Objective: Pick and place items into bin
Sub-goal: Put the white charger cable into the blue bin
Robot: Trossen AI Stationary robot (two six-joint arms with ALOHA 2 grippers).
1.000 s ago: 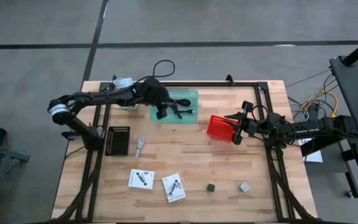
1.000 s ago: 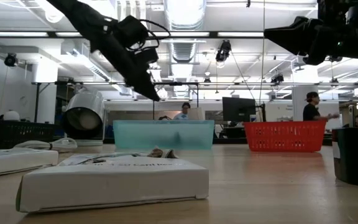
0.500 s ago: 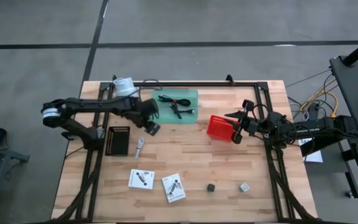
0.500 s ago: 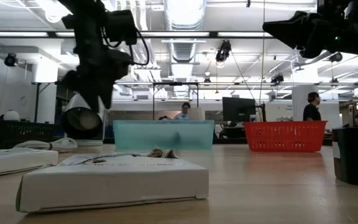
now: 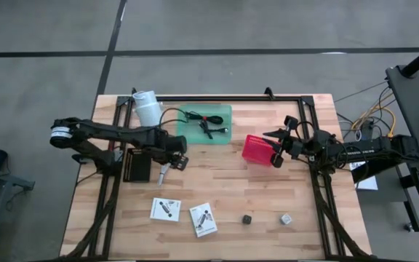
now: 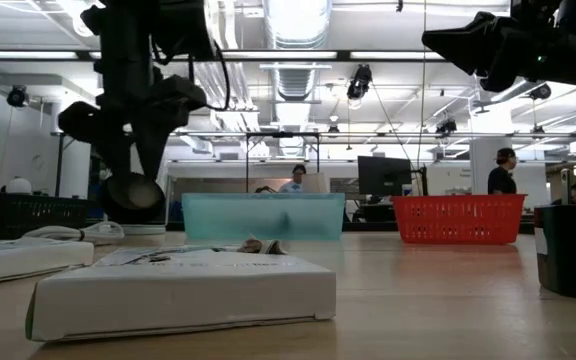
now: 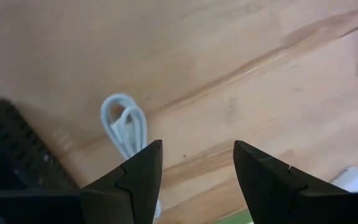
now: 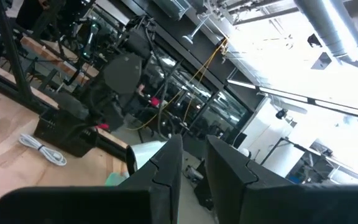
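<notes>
The job is only partly done. In the green bin [image 5: 204, 124] lie the black cables [image 5: 204, 122], the only items that show inside it. The red basket [image 5: 257, 148], to the right of the green bin, shows nothing inside from above.

Everything else is out on the table [image 5: 268, 196]. The small pale coiled piece [image 5: 163, 172] lies nearer the front edge than the green bin and to its left, just beside a flat black box [image 5: 137, 164]. Farther toward the front edge from the green bin are the two white cards [image 5: 165, 209] and [image 5: 203, 219], side by side, and to their right the dark cube [image 5: 246, 218] and the pale cube [image 5: 286, 218].

The left tool [image 7: 194, 171] hangs over the coiled piece with its fingers spread and nothing between them, so that piece looks like the next pick. The right tool [image 5: 277, 149] sits at the red basket's right side, away from the green bin, fingers nearly together and holding nothing that can be seen.

By this count, five loose items are left.
</notes>
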